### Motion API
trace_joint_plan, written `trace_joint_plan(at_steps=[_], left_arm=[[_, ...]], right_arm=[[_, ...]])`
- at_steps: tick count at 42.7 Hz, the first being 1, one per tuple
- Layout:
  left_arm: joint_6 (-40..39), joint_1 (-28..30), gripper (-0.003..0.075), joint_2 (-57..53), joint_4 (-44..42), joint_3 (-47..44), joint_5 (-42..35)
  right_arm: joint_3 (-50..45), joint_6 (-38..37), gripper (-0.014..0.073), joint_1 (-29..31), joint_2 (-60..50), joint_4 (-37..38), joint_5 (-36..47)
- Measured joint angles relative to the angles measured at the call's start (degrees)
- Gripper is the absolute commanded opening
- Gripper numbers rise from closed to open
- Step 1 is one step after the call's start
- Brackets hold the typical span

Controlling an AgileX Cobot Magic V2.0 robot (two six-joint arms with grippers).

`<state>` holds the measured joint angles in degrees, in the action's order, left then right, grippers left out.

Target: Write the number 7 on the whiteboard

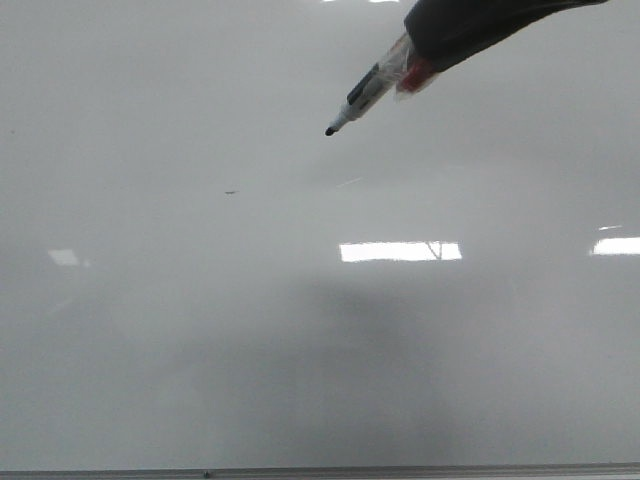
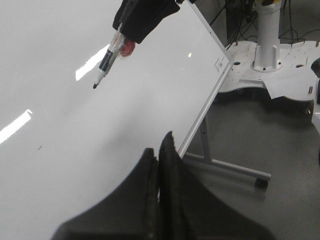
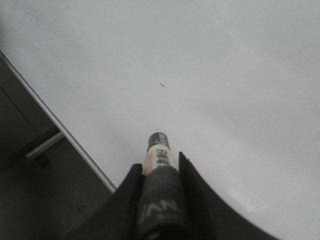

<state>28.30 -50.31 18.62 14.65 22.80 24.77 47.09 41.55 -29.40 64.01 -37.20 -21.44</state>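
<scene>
The whiteboard fills the front view, glossy pale grey-white. No number 7 shows on it; only a tiny dark dash marks it. My right gripper enters at the upper right, shut on a black marker whose tip points down-left at the board. No line lies under the tip, and I cannot tell whether it touches. The marker also shows in the left wrist view and between the right fingers. My left gripper is shut and empty, near the board's side edge.
Bright rectangular light reflections lie on the board. Its thin grey frame runs along the bottom. In the left wrist view the board's stand leg with a caster and a white pedestal base stand on the grey floor.
</scene>
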Motion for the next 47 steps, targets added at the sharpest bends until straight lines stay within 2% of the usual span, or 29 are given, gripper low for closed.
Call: trace_joint_plan(at_steps=[6,18,25,37,47], left_arm=[[0.00,0.00,-0.0020,-1.18,0.64,-0.47,-0.33],[0.00,0.00,-0.0020,-1.18,0.64,-0.47,-0.53],[0.00,0.00,-0.0020,-1.18,0.64,-0.47,-0.72],[0.00,0.00,-0.0020,-1.18,0.64,-0.47,-0.81],[0.00,0.00,-0.0020,-1.18,0.64,-0.47,-0.81]], right_arm=[[3.12,0.00,-0.0058,-0.56,3.73,-0.42,0.29],[19.10,0.00,-0.0058,-2.64,22.58,-0.74,-0.03],[23.32,-0.09,-0.0058,-2.64,28.71,-0.86,0.20],[23.55,-0.09,-0.0058,-0.99,29.18,-1.58,0.01],[20.58,-0.12,-0.0058,6.33,23.11,-2.08,-1.66]])
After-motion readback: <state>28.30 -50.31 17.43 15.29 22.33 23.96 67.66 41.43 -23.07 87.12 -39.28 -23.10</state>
